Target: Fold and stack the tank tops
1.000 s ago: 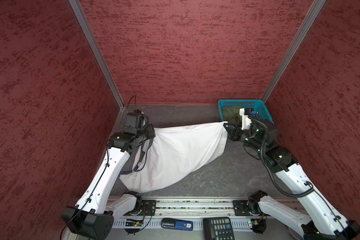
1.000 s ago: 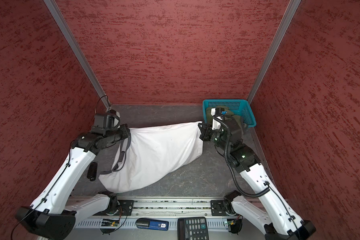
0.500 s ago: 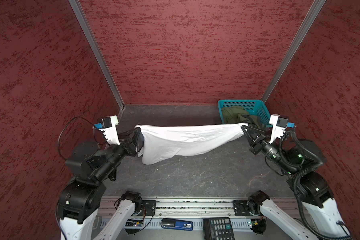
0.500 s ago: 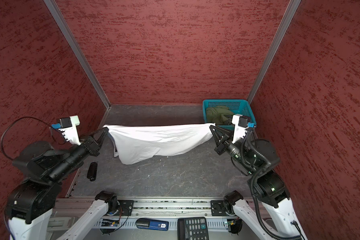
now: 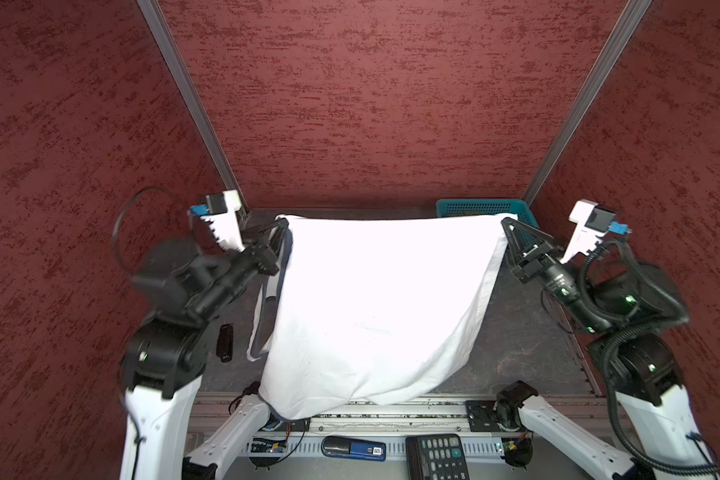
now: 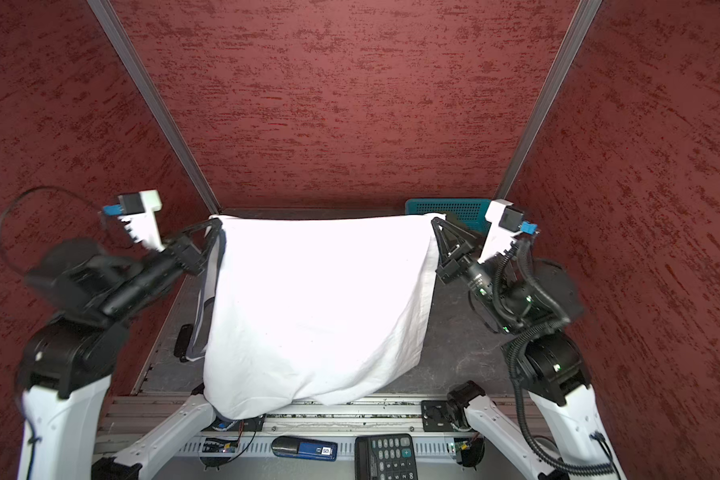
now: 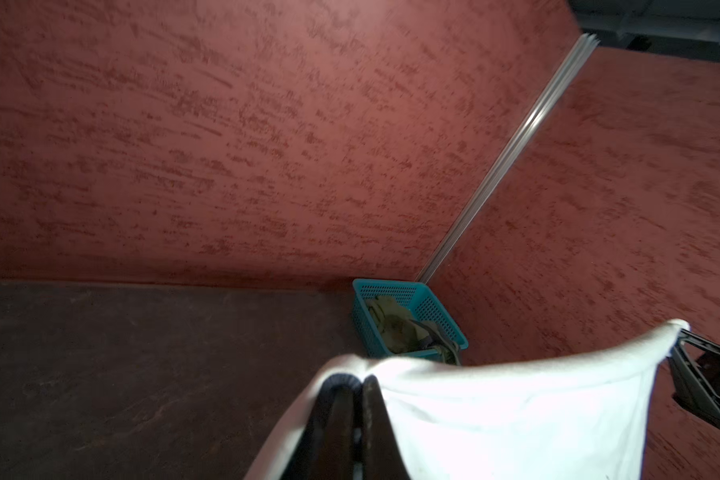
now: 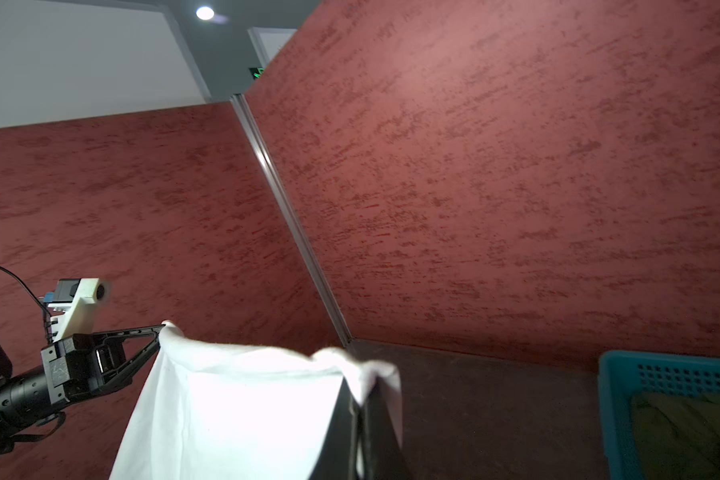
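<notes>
Held up off the table (image 5: 516, 332) and spread wide: white tank top (image 5: 375, 307), pinched at 2 upper corners. Gripped at one corner by the left claw (image 5: 285, 222) and at the opposite corner by the right claw (image 5: 504, 223). Both pressed together on a small bunch of cloth, as shown close up in the left wrist view (image 7: 352, 380) and the right wrist view (image 8: 360, 399). Top edge pulled nearly straight between them in both top views, body sagging in a loose belly toward the near rail. Cannot tell whether the lowest fold touches the table. Navy-trimmed straps (image 5: 262, 328) dangling free below the left claw.

Crumpled inside the teal basket (image 7: 391, 286) at the far right corner of the table: olive tank top (image 7: 395, 328), untouched, just behind the right claw in a top view.

Judged from the drape: light, thin, fully limp, no stiffness to keep a shape once released. Probably not fragile, but prone to creeping out of a shallow pinch and to wrinkling when lowered slack. Best taken at hemmed edges and corners, where doubled cloth gives more bite. Worth keeping the top edge taut while laying down, and minding the loose straps, likely to tuck under or snag a claw.
</notes>
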